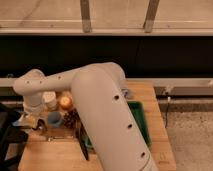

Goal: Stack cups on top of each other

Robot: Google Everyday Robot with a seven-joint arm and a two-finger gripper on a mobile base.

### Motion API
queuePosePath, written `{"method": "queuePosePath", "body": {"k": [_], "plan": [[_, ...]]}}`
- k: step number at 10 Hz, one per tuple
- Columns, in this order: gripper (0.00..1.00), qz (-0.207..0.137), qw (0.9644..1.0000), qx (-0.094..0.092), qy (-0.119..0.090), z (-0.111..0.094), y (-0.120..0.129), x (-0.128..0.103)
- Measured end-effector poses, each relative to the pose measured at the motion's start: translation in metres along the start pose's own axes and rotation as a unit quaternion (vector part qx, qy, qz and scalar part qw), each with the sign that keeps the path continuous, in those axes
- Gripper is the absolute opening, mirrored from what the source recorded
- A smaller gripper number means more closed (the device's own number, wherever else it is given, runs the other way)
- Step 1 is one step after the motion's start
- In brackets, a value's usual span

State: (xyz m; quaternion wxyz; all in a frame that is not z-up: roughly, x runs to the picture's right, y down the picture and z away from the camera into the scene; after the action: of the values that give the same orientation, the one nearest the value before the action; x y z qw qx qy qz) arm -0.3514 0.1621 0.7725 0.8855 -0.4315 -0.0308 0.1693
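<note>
The cream-white cup (50,100) stands upright at the back left of the wooden table (150,95). The light-blue cup (54,119) stands in front of it, apart from it. A small dark metal cup (42,127) sits just left of the blue cup, partly hidden by the wrist. My gripper (29,121) hangs at the end of the white arm (100,110), low over the table's left edge, right beside the metal cup and left of the blue cup. No cup is on another cup.
A red-orange bowl (65,103) sits right of the cream cup, and a brown pine cone (70,119) lies right of the blue cup. A green tray (141,122) is partly hidden behind the arm. A dark chair-like object (9,132) stands off the left edge.
</note>
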Motion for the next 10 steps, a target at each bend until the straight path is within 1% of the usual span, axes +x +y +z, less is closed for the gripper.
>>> {"method": "queuePosePath", "body": {"k": [3,4,5,6,7,10], "plan": [[0.52,0.01,0.9996,-0.017,0.019,0.024,-0.001,0.004],[0.52,0.014,0.9996,-0.018,0.019,0.026,-0.004,0.005],[0.54,0.017,0.9995,-0.018,0.021,0.026,-0.006,0.006],[0.53,0.019,0.9994,-0.017,0.023,0.025,-0.009,0.007],[0.47,0.02,0.9994,-0.016,0.025,0.026,-0.011,0.007],[0.15,0.021,0.9994,-0.013,0.024,0.024,-0.013,0.005]]}}
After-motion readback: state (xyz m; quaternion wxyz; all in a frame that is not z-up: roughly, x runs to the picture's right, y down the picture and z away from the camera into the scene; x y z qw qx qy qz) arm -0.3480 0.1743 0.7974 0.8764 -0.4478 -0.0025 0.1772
